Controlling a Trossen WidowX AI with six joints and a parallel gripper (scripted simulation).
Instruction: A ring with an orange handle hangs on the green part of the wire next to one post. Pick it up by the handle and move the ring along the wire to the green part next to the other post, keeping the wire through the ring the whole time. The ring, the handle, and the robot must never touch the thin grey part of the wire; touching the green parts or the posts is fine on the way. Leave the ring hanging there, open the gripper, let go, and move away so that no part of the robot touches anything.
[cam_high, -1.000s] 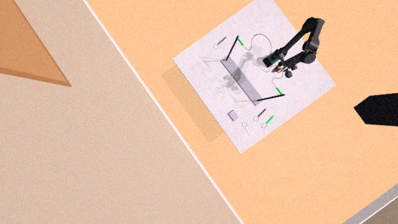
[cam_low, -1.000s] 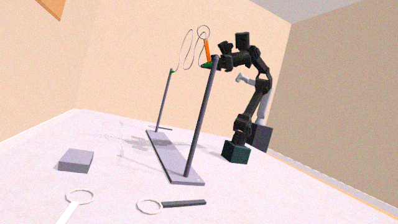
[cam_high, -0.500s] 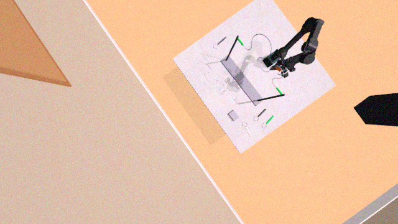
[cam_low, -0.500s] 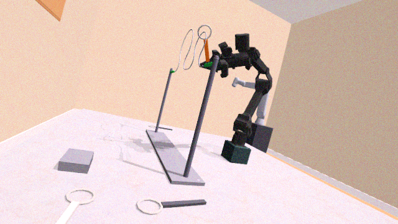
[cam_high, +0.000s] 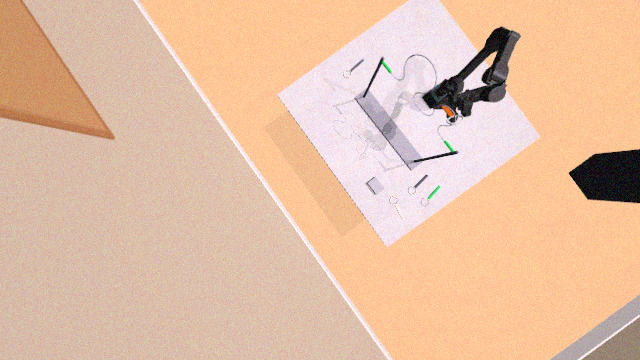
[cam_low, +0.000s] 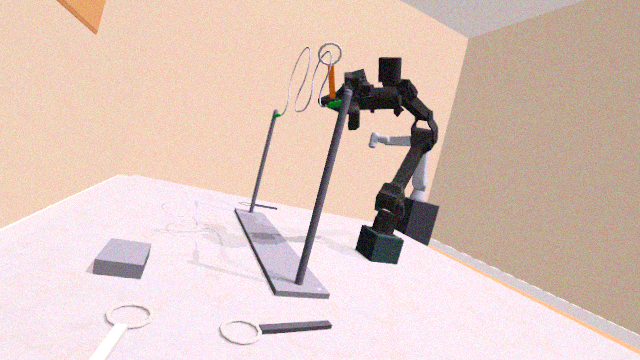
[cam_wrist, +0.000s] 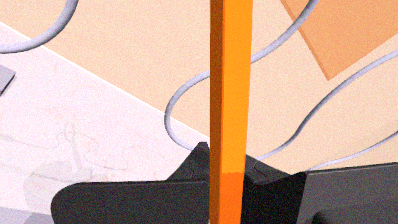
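My gripper (cam_high: 444, 106) (cam_low: 332, 97) (cam_wrist: 209, 149) is shut on the orange handle (cam_high: 448, 111) (cam_low: 331, 80) (cam_wrist: 231, 100), which stands nearly upright in the exterior view. The ring (cam_low: 319, 54) is at the handle's top, and the wire's high bend appears to pass through it; any contact is too small to tell. The ring is out of the wrist view. The grey wire (cam_high: 436, 80) (cam_low: 309, 48) (cam_wrist: 169, 112) winds between two green parts, one (cam_high: 449, 146) (cam_low: 334, 104) beside the nearer post (cam_high: 435, 157) (cam_low: 322, 190), the other (cam_high: 386, 67) (cam_low: 277, 115) beside the far post (cam_high: 373, 77) (cam_low: 263, 160).
The posts stand on a grey base (cam_high: 400, 140) (cam_low: 285, 260). A grey block (cam_high: 375, 185) (cam_low: 122, 257) and several loose ring tools, including a dark-handled one (cam_high: 421, 181) (cam_low: 295, 327), lie on the table. A pale arm (cam_low: 420, 172) stands in the background. Wire bends pass close to my fingers in the wrist view.
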